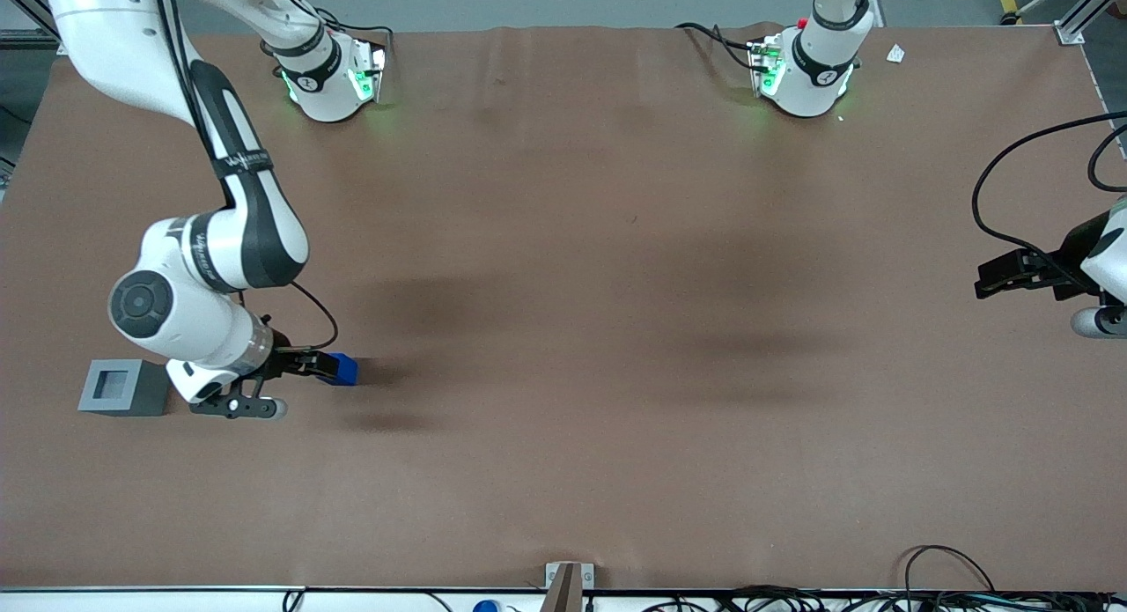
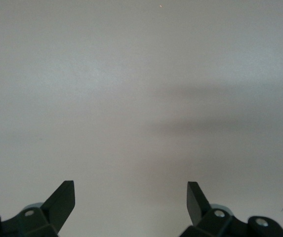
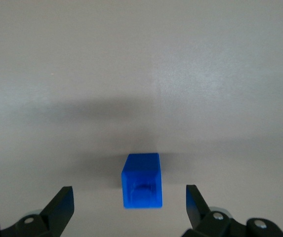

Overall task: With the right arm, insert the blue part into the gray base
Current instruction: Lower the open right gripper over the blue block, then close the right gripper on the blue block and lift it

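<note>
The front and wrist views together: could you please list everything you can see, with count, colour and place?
blue part: one, bright blue, on the table below the open fingers, not yet gripped.
gray base: one, light gray with a square recess on top, at the working arm's end of the table, apart from the blue part.
table: one, brown surface, carrying both parts.
white scrap: one, white, at the table's edge farthest from the front camera.
cables: several, black, along the table's nearest edge.
right arm: one, white with black bands, bent over the table.
gripper: one, black, open high above the blue part.
</note>
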Controlling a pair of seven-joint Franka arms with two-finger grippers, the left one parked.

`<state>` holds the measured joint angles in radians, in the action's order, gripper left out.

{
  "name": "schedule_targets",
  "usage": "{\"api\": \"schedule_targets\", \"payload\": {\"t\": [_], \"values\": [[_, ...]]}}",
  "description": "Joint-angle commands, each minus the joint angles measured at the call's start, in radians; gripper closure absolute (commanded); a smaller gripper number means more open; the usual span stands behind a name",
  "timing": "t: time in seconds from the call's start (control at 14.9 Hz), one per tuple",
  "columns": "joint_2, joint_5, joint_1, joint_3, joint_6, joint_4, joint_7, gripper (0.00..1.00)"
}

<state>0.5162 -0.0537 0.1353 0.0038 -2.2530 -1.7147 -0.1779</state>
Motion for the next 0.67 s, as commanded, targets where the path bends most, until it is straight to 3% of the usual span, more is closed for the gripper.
{"api": "schedule_targets", "payload": {"t": [0.0, 0.4, 0.6], "values": [[0.001, -0.005, 0.001, -0.004, -0.068, -0.071, -0.009, 0.00], [0.053, -0.005, 0.007, -0.002, -0.094, -0.072, -0.012, 0.00], [0.053, -0.005, 0.010, -0.002, -0.099, -0.091, -0.012, 0.05]]}}
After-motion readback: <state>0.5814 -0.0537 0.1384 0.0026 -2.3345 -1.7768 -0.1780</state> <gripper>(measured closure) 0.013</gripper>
